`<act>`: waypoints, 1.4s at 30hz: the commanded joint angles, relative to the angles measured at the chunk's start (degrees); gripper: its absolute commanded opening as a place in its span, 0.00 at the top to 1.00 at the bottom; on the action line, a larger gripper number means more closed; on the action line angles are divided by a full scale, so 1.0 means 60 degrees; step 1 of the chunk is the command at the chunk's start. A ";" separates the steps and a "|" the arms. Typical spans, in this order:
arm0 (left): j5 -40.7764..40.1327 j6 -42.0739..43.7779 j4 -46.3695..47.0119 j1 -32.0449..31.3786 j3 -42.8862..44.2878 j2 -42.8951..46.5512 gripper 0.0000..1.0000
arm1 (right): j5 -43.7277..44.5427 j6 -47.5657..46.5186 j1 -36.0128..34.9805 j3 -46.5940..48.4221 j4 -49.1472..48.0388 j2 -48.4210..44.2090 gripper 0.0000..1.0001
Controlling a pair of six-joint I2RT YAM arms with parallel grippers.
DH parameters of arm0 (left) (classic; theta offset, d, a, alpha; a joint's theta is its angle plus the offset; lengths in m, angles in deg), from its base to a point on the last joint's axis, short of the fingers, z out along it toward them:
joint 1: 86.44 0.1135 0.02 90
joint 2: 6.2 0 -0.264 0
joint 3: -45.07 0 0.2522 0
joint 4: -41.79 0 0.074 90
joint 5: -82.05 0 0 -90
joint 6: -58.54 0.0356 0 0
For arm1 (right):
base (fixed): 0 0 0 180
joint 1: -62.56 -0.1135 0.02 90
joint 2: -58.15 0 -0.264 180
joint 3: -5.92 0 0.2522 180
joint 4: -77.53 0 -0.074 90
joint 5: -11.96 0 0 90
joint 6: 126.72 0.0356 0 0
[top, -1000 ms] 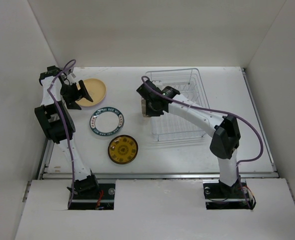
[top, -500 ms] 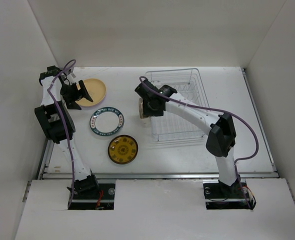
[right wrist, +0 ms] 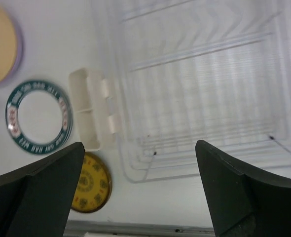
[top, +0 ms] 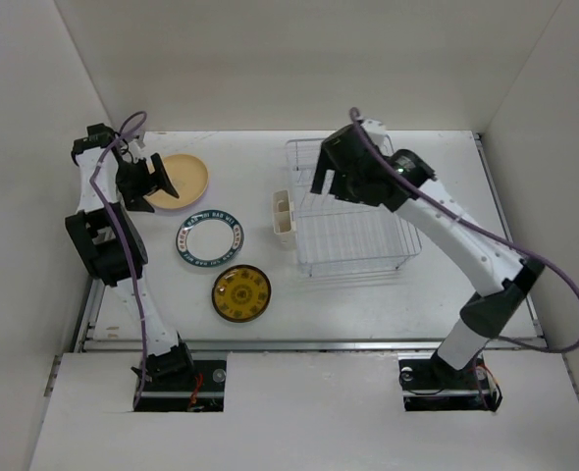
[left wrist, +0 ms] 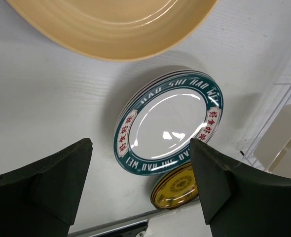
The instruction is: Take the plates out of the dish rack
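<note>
Three plates lie left of the dish rack (top: 353, 211): a tan plate (top: 184, 180) at the back, a teal-rimmed white plate (top: 209, 240) in the middle and an amber-yellow plate (top: 240, 292) nearest. A lavender rim (right wrist: 18, 44) shows under the tan plate. My left gripper (top: 157, 184) hovers open at the tan plate's left edge, holding nothing. In its wrist view the teal-rimmed plate (left wrist: 167, 121) lies below the open gripper (left wrist: 140, 148). My right gripper (top: 334, 184) hangs open above the rack's back-left part, with only bare rack wires (right wrist: 200, 74) below the gripper (right wrist: 139, 145).
A small cream utensil cup (top: 284, 216) sits against the rack's left side, also seen as the cup (right wrist: 89, 108) in the right wrist view. White walls close in the table at the back and both sides. A metal rail (top: 309, 343) runs along the near edge.
My right gripper has opened wide and risen from the cream cup at the rack's left side to above the rack's back-left. The left arm has barely moved.
</note>
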 commanded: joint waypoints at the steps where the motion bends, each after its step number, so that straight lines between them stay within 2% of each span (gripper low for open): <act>1: -0.0590 0.0325 -0.0308 -0.0014 0.0041 0.1341 0.22 | 0.1622 0.1164 0.0882 -0.0461 0.1525 -0.1000 0.00; 4: -0.0941 0.0092 -0.0163 0.0190 0.0041 0.1911 0.22 | 0.2896 0.2351 0.1702 -0.1296 0.2654 -0.2069 0.00; 7: -0.1731 -0.0172 0.0101 0.0279 0.0128 0.2686 0.21 | 0.3441 0.2384 0.2260 -0.2029 0.2832 -0.3241 0.00; 10: -0.3983 -0.0597 0.0482 0.0279 0.0217 0.3564 0.11 | 0.3441 0.2178 0.2568 -0.2425 0.2832 -0.4267 0.00; 11: -0.5629 -0.0685 0.0643 0.0279 0.0217 0.3801 0.02 | 0.3441 0.2178 0.2569 -0.2513 0.2832 -0.4530 0.00; 12: -0.6559 -0.0787 0.0804 0.0279 0.0072 0.4050 0.00 | 0.3441 0.2178 0.2569 -0.2717 0.2832 -0.4765 0.00; 14: -0.8362 -0.0774 0.1112 0.0279 -0.0424 0.4794 0.00 | 0.3354 0.2090 0.2569 -0.2923 0.2832 -0.5439 0.00; 15: -0.9734 -0.0571 0.1519 0.0279 -0.0703 0.5075 0.00 | 0.3252 0.1974 0.2569 -0.3011 0.2832 -0.5629 0.00; 18: -1.0858 0.0278 0.2399 0.0279 -0.2033 0.6127 0.00 | 0.3134 0.1973 0.2569 -0.3232 0.2832 -0.6245 0.00; 21: -1.0774 0.1144 0.2402 0.0279 -0.2929 0.6862 0.00 | 0.2944 0.1885 0.2569 -0.3597 0.2832 -0.6540 0.00; 28: -1.0759 0.1145 0.2213 0.0279 -0.4074 0.8049 0.00 | 0.2490 0.1710 0.2569 -0.4125 0.2832 -0.7241 0.00; 32: -1.0203 0.1058 0.1744 0.0279 -0.4075 0.8431 0.00 | 0.2388 0.1709 0.2569 -0.4213 0.2832 -0.7461 0.00; 42: -0.9762 0.1145 0.1743 0.0279 -0.4280 0.9077 0.00 | 0.2064 0.1709 0.2569 -0.4301 0.2832 -0.7638 0.00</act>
